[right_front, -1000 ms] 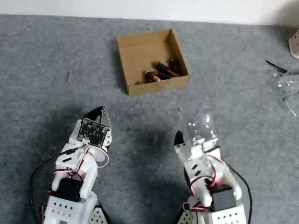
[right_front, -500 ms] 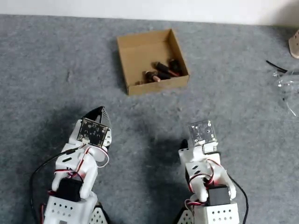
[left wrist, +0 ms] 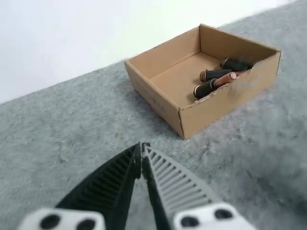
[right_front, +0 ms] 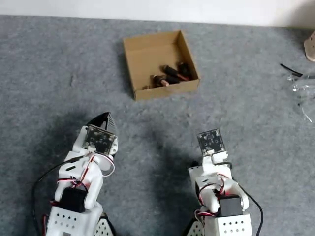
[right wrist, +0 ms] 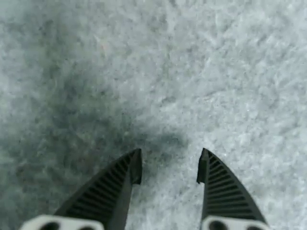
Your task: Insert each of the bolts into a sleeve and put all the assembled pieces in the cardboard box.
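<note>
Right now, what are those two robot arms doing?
Neither arm is holding anything. The left gripper is shut and empty, pointing toward the cardboard box. The right gripper is open above the grey mat. A few assembled pieces lie together in one corner of the box.

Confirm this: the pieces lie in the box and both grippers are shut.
Wrong on one count: the right gripper is open, as the right wrist view shows. The left gripper is shut, and the pieces do lie in the box.
</note>
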### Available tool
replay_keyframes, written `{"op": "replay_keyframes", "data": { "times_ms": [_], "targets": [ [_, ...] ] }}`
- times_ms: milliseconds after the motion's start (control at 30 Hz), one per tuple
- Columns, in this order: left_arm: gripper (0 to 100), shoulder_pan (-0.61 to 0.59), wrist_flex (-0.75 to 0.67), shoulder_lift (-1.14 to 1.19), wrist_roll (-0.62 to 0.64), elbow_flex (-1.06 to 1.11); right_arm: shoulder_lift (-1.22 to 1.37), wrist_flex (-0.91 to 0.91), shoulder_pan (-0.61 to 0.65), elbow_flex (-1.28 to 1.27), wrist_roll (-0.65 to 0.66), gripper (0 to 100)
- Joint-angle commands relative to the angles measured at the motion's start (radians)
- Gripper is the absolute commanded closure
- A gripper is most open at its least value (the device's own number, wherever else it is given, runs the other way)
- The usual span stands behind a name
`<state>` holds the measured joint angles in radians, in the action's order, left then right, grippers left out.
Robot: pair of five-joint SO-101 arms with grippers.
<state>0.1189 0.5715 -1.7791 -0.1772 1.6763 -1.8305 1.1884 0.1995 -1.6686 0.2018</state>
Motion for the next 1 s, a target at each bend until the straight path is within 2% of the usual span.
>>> {"op": "replay_keyframes", "data": {
  "times_ms": [0,233,400,633,733,967],
  "targets": [
    [95,0.024,0.12,-0.004,-0.087,0.022,-0.005,0.007,-0.012,-0.145,-0.005,82.6],
    [96,0.022,0.486,-0.013,-0.127,0.022,-0.005,0.007,-0.01,-0.145,-0.006,82.6],
    [96,0.016,0.641,-0.015,-0.127,0.021,-0.005,0.007,-0.01,-0.145,-0.006,82.6],
    [96,0.015,0.687,-0.015,-0.124,0.021,-0.005,0.007,-0.01,-0.145,-0.006,82.6],
    [96,0.01,0.75,-0.015,-0.123,0.021,-0.005,0.007,-0.01,-0.145,-0.006,82.6],
    [96,-0.216,0.747,-0.016,-0.121,0.021,-0.005,0.007,-0.01,-0.145,-0.006,82.6]
  ]
}}
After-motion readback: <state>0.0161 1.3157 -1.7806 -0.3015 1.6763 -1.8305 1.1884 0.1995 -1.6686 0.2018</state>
